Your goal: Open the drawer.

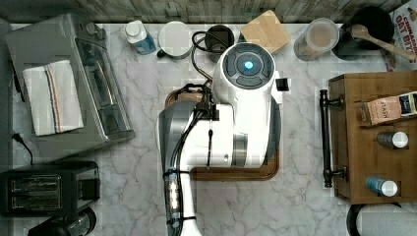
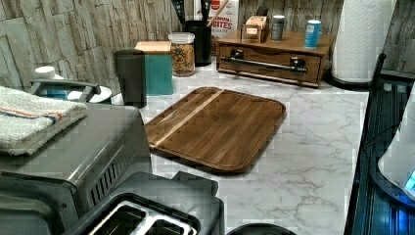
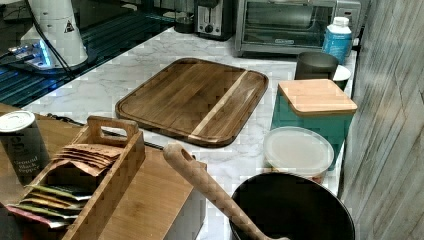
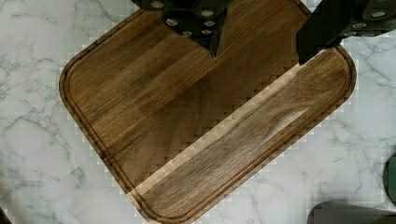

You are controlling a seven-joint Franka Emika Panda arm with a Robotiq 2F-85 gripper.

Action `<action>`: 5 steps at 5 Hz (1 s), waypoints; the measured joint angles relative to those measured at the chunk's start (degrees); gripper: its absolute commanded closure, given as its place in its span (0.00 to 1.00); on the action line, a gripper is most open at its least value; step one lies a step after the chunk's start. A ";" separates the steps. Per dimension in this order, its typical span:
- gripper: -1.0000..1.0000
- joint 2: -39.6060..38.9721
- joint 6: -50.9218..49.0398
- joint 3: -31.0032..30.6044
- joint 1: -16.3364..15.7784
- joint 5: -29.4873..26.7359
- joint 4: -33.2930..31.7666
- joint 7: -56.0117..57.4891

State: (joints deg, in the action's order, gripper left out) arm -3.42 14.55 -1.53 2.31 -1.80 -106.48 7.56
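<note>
Drawer (image 2: 270,62) flush in left view; claw (image 4: 257,51) spread above tray (image 4: 154,116) in wrist view

A kitchen. In the top view a marble-topped table (image 1: 137,162) carries a toaster oven (image 1: 74,73) at 9 o'clock, a slot toaster (image 1: 46,189) at 8 o'clock, a wooden tray (image 2: 215,127) at centre, and jars, a utensil pot (image 1: 369,27) and what may be a cereal box (image 2: 222,19) along 12 o'clock.
</note>
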 measured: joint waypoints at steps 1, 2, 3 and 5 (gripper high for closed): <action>0.00 -0.18 0.00 -0.01 0.06 0.00 -0.17 0.01; 0.00 -0.26 0.00 -0.04 0.11 -0.28 -0.56 0.01; 0.00 -0.33 0.00 -0.04 0.13 -0.29 -0.84 0.01; 0.00 -0.06 2.13 -0.08 0.63 -0.28 -3.08 14.57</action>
State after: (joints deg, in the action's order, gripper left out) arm -3.48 16.67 -1.61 2.94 -2.08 -109.56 22.13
